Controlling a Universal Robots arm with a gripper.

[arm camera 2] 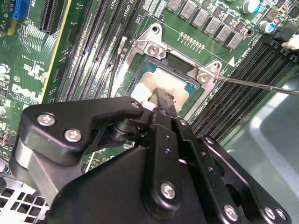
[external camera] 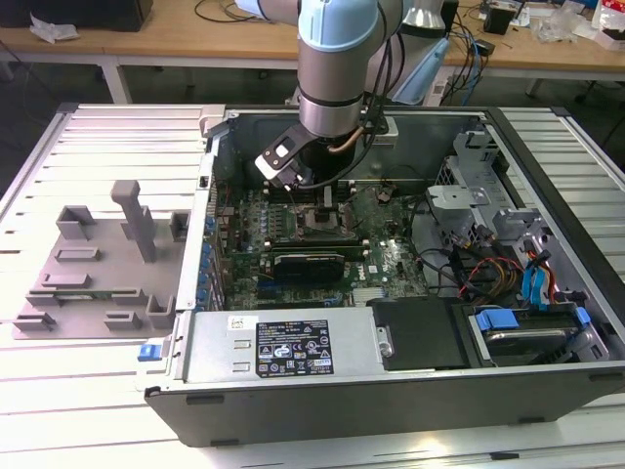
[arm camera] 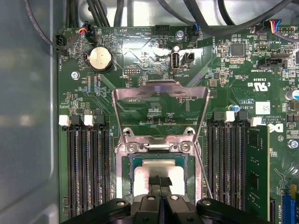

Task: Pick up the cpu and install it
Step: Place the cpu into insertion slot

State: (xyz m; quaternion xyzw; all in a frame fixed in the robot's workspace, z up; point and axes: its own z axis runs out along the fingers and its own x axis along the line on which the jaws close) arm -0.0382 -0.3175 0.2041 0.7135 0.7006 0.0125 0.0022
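Observation:
The cpu (arm camera: 159,164) lies flat in the open socket (arm camera: 125,179) on the motherboard, its shiny silver top catching the light. In the second wrist view the cpu (arm camera 2: 163,80) sits inside the metal socket frame (arm camera 2: 152,49). My gripper (arm camera: 159,180) is straight above it, its two black fingers pressed together with their tips on or just over the chip's top; I cannot tell whether they touch. The gripper (arm camera 2: 161,97) covers the near half of the chip. In the exterior view the gripper (external camera: 326,202) reaches down into the computer case over the socket (external camera: 324,221).
The socket's metal load plate (arm camera: 161,95) stands flipped open beyond the socket, and its thin lever rod (arm camera 2: 261,85) sticks out sideways. Memory slots (arm camera: 86,168) flank the socket. A grey plastic tray (external camera: 98,264) with upright blocks lies at the exterior view's left, outside the case (external camera: 391,391).

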